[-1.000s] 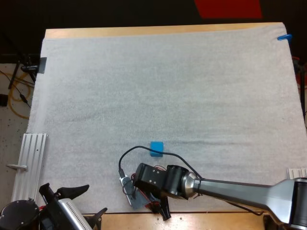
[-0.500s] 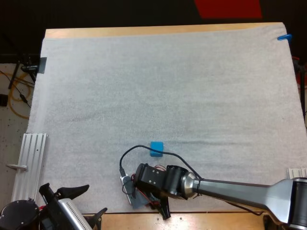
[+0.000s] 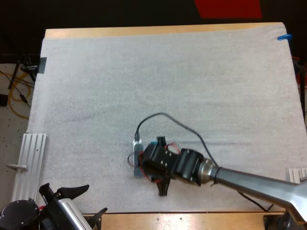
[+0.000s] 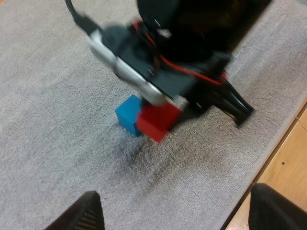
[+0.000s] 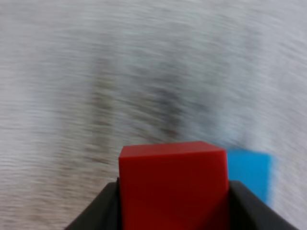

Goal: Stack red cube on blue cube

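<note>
Clamps the red cube (image 5: 172, 177) from both sides in the right gripper (image 5: 173, 191), just beside the blue cube (image 4: 126, 115), near the middle of the mat's (image 3: 96, 96) near edge. Holds the left gripper (image 4: 180, 211) at the desk's (image 3: 144, 31) near left corner, fingers apart, clear of both cubes.

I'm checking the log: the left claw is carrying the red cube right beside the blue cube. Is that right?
No, the right claw carries it, not the left claw, which is open. The right wrist view shows the right claw's fingers pressing the red cube from both sides, beside the blue cube.
</note>
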